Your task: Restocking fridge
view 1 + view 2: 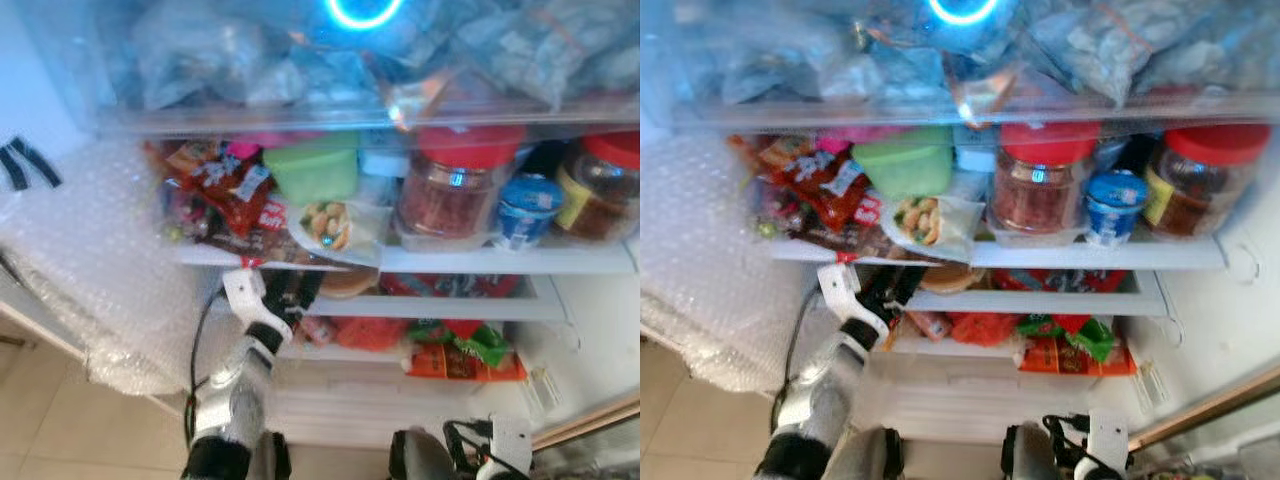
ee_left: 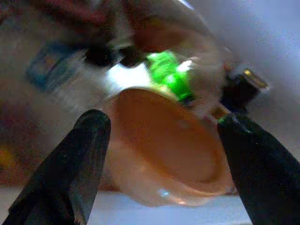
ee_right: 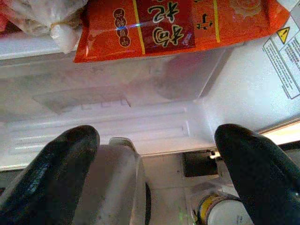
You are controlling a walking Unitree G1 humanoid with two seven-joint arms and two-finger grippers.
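Left hand reaching into the open fridge, under the middle shelf.
Fingers spread wide on either side of an orange round-lidded container, just short of gripping, container lying tilted on the lower shelf. Right hand low before the fridge floor, fingers apart, holding nothing, orange snack packet beyond.

- Cold blue-white wash over both eye views, brightest at a glowing ring light at the top edge.
- Soft, smeared detail throughout; jars and packets hazy, labels unreadable.
- Glare on the clear drawer front.
- Left wrist view dim and heavily out of focus.
- Right wrist view bright, evenly lit, orange packet print sharp.
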